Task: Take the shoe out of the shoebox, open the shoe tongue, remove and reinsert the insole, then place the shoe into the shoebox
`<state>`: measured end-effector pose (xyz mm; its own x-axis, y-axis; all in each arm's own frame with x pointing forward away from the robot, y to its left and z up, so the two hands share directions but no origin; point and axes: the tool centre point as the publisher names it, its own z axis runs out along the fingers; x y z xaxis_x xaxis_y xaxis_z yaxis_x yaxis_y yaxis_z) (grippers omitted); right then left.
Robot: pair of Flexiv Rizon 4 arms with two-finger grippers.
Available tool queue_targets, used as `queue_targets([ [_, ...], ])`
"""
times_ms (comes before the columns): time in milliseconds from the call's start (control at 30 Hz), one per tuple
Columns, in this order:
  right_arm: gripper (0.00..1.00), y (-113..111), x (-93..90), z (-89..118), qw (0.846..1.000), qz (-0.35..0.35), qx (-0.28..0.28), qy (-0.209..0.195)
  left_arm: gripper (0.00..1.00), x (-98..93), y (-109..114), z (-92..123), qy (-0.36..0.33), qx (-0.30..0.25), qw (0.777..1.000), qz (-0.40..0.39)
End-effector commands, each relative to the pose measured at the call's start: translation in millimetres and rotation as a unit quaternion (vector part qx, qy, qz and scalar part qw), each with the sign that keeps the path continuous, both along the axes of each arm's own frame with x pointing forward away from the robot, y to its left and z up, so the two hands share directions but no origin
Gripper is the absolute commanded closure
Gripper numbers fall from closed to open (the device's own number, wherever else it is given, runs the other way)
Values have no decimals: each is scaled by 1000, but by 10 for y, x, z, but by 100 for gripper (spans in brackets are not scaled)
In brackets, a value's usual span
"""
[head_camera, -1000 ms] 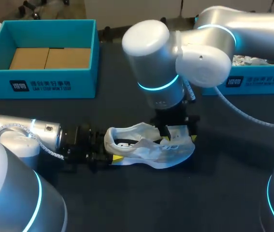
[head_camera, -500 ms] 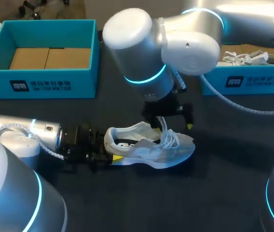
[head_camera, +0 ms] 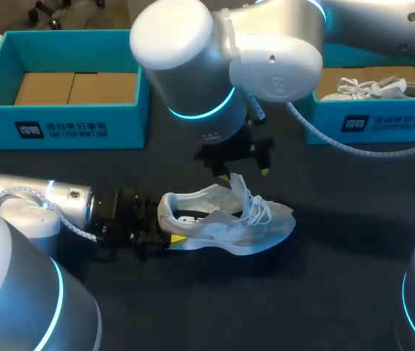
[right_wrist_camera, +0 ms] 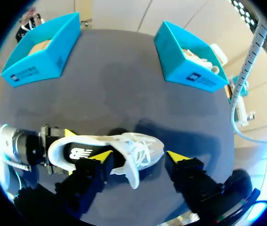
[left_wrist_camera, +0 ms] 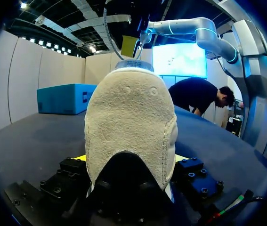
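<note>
Head view: white mesh low-top sneaker with white laces [head_camera: 222,219] sits on its sole on the dark table [head_camera: 324,292], toe toward our right, outside both boxes; our left gripper [head_camera: 165,228] comes in low from the left and clamps the heel; the sneaker's white tongue [head_camera: 236,184] stands up out of the opening; our right gripper [head_camera: 242,164] hangs just above it, and we can't tell contact from here; open teal cardboard shoebox with a brown liner [head_camera: 61,121] is at far left, well apart from the sneaker; second teal box [head_camera: 372,124] at far right holds another white shoe [head_camera: 379,88]. Left wrist view: the pale suede heel fills the gap between the left gripper's black finger blocks, pressed from both sides, yellow showing at each edge; one yellow fingertip [left_wrist_camera: 129,46] of the right gripper shows above the collar. Right wrist view: right gripper's jaws are spread wide, gripping nothing; the sneaker lies below between the two yellow tips, the raised tongue in the gap and touching neither finger; a dark insole [right_wrist_camera: 84,153] is visible inside the opening; left gripper sits on the heel end; both teal boxes are beyond the sneaker, well apart from it.
</note>
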<state>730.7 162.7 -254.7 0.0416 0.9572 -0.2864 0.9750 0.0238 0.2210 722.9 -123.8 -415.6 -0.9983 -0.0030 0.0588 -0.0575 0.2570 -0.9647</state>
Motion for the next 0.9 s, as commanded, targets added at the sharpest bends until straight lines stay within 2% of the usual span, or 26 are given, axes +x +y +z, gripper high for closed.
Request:
queue_targets([
  [33,66,203,20,74,997,71,-20,0,100,0,-4,-7,0,0,1000,1],
  [67,71,234,33,78,997,79,-25,7,100,0,-4,-7,0,0,1000,1],
  [100,80,269,47,81,995,96,-21,8,100,0,-4,-7,0,0,1000,1],
  [133,96,315,60,90,993,114,-17,11,100,0,-4,-7,0,0,1000,1],
  [167,100,350,68,93,991,135,-12,12,100,0,-4,-7,0,0,1000,1],
  [267,100,469,74,106,980,199,-5,12,100,0,-4,-7,0,0,1000,1],
  [433,100,727,35,64,939,340,-18,43,100,0,-4,-7,0,0,1000,1],
  [533,100,794,-8,33,921,387,-11,50,100,0,-4,-7,0,0,1000,1],
  [667,100,831,-71,17,903,426,-5,50,100,0,-4,-7,0,0,1000,1],
  [767,100,837,-132,9,882,470,13,40,100,0,-4,-7,0,0,1000,1],
  [833,100,837,-193,0,860,508,38,30,100,0,-4,-7,0,0,1000,1],
  [867,100,836,-227,-10,842,536,56,29,100,0,-4,-7,0,0,1000,1],
  [900,100,831,-249,-14,841,538,57,30,100,0,-4,-7,0,0,1000,1],
])
